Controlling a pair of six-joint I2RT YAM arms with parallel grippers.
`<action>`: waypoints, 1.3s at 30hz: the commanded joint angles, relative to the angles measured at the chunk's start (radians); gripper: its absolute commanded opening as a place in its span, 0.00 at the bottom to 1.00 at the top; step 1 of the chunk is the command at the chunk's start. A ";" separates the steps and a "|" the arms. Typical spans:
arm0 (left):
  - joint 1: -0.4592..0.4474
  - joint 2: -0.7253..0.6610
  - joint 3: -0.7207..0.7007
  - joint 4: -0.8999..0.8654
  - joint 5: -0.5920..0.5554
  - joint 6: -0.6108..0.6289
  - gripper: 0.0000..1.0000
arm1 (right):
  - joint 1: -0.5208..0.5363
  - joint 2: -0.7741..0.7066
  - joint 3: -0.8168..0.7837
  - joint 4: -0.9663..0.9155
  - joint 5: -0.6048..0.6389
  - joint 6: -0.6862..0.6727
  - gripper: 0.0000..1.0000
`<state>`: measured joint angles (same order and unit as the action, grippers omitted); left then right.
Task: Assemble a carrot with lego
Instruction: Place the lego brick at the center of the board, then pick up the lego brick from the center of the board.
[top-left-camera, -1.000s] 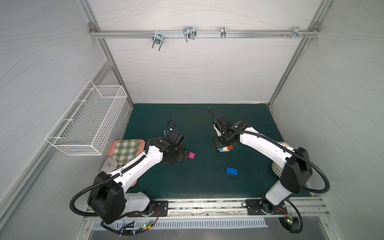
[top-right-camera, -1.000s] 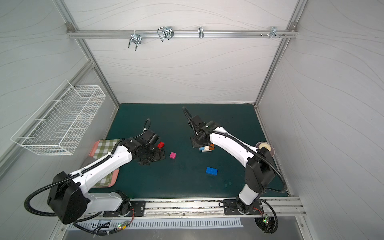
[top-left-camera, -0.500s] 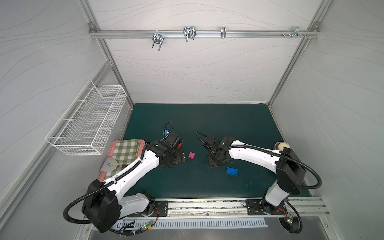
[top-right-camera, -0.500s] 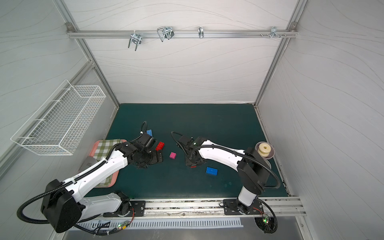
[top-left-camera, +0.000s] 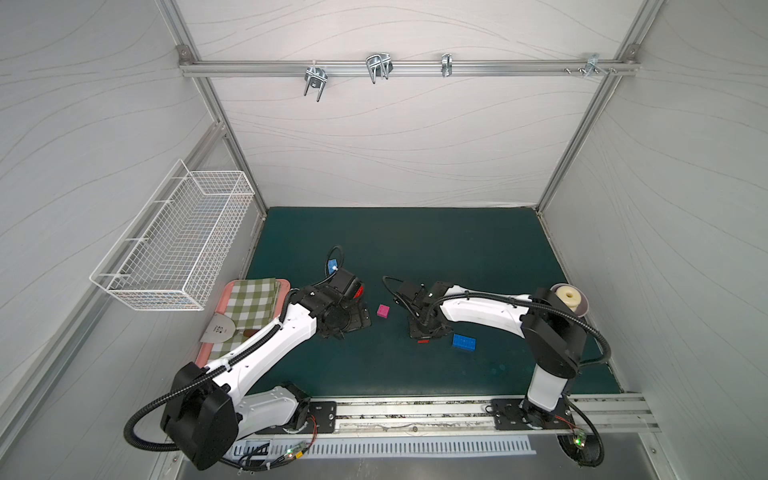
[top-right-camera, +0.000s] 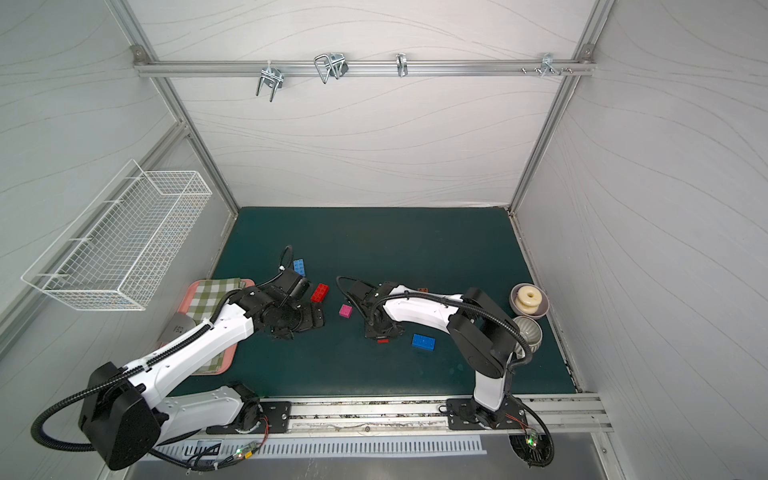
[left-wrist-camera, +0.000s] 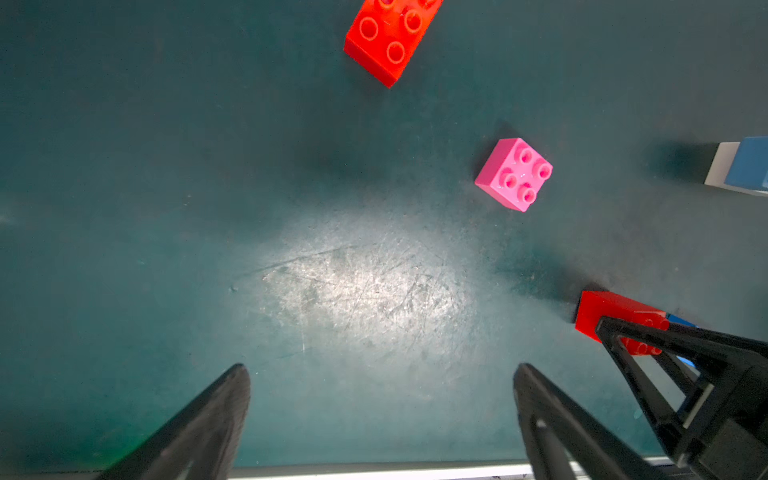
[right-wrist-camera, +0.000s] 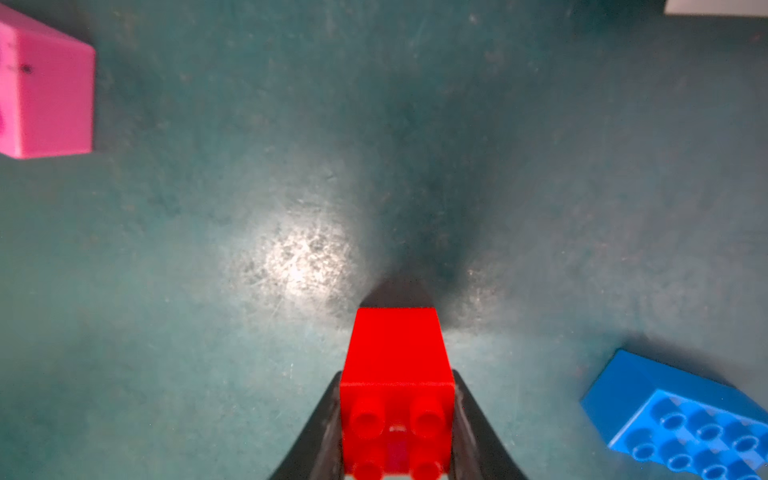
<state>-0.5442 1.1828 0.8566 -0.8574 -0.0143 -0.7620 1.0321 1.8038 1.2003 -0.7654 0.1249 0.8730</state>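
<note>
Left gripper (left-wrist-camera: 382, 368) gaping over open mat (top-left-camera: 415, 249), right gripper (right-wrist-camera: 395, 374) jaws flanking red brick (right-wrist-camera: 395, 345), grip unclear, both well clear of mat edges.

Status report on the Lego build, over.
Left gripper open, empty. Right gripper jaws clamp small red studded plastic brick, low over green mat. Pink square brick, blue oblong brick lie apart.

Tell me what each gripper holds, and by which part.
The left gripper is open and empty. The right gripper pinches the small red brick by two opposite side walls.
</note>
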 joint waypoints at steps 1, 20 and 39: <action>0.003 -0.020 0.007 -0.011 -0.026 -0.015 0.99 | 0.010 0.019 0.006 0.005 -0.019 0.031 0.54; 0.003 -0.028 0.009 -0.002 -0.017 0.002 0.99 | -0.117 -0.369 -0.097 -0.192 0.017 0.014 0.82; 0.003 -0.004 0.003 0.037 0.014 0.024 0.99 | -0.348 -0.373 -0.373 -0.035 -0.141 -0.024 0.91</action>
<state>-0.5438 1.1698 0.8558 -0.8360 0.0010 -0.7399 0.6891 1.4097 0.8417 -0.8268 0.0090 0.8330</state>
